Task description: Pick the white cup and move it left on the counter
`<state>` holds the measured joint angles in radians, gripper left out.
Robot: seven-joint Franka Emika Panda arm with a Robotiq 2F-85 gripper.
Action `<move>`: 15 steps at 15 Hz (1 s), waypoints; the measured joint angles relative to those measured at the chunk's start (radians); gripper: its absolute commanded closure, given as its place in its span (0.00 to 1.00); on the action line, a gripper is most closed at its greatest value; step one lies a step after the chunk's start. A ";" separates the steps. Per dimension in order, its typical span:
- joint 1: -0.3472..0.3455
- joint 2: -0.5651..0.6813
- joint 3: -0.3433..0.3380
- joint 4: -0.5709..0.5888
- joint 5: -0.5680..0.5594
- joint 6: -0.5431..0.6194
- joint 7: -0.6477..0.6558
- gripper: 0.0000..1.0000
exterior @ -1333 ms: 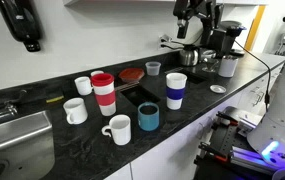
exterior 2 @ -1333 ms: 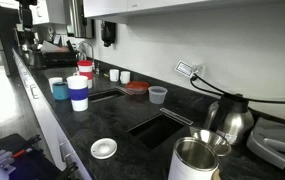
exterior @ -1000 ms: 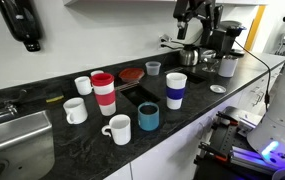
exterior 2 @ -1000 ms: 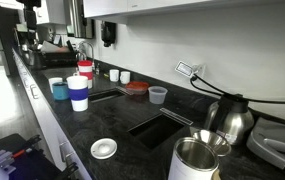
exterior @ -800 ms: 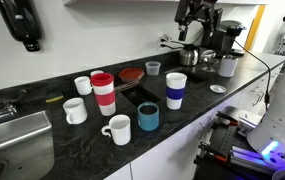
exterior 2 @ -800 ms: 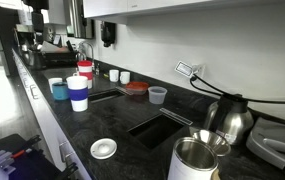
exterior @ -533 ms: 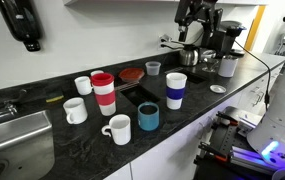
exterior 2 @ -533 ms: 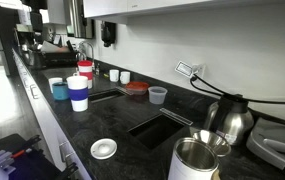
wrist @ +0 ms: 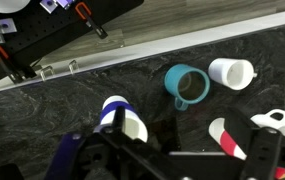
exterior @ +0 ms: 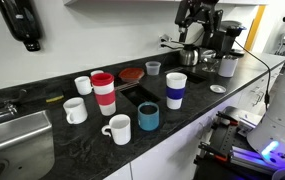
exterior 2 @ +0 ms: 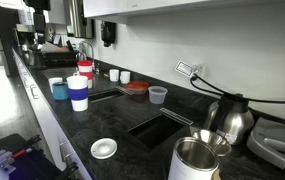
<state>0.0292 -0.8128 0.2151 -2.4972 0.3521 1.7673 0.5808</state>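
Observation:
The white cup (exterior: pixel 153 68), small, pale grey and without a handle, stands near the back wall beside a red plate (exterior: pixel 132 74); it also shows in an exterior view (exterior 2: pixel 158 95). It is out of the wrist view. My gripper (exterior: pixel 197 17) hangs high above the counter (exterior: pixel 42 150), up and to the right of the cup, open and empty. It also shows far off in an exterior view (exterior 2: pixel 37 20). In the wrist view its fingers (wrist: pixel 177 160) are spread above the white-and-blue tumbler (wrist: pixel 117 118).
A white-and-blue tumbler (exterior: pixel 176 90), a teal mug (exterior: pixel 148 117), white mugs (exterior: pixel 118 128) (exterior: pixel 75 110), a red-and-white tumbler (exterior: pixel 103 92) and another white cup (exterior: pixel 83 85) stand mid-counter. A kettle (exterior: pixel 191 55), a steel pot (exterior: pixel 227 65) and a white lid (exterior: pixel 218 88) are at the right. The sink (exterior: pixel 12 140) is at the left.
My gripper has drifted slightly sideways high above the counter. Nothing on the counter has moved.

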 measured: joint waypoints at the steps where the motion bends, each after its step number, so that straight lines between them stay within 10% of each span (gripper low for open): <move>1: -0.029 -0.006 -0.011 -0.014 -0.025 0.005 0.006 0.00; 10: -0.309 -0.062 -0.148 -0.130 -0.239 0.078 0.061 0.00; 15: -0.306 -0.063 -0.148 -0.130 -0.240 0.077 0.061 0.00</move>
<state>-0.2772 -0.8757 0.0670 -2.6274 0.1119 1.8440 0.6416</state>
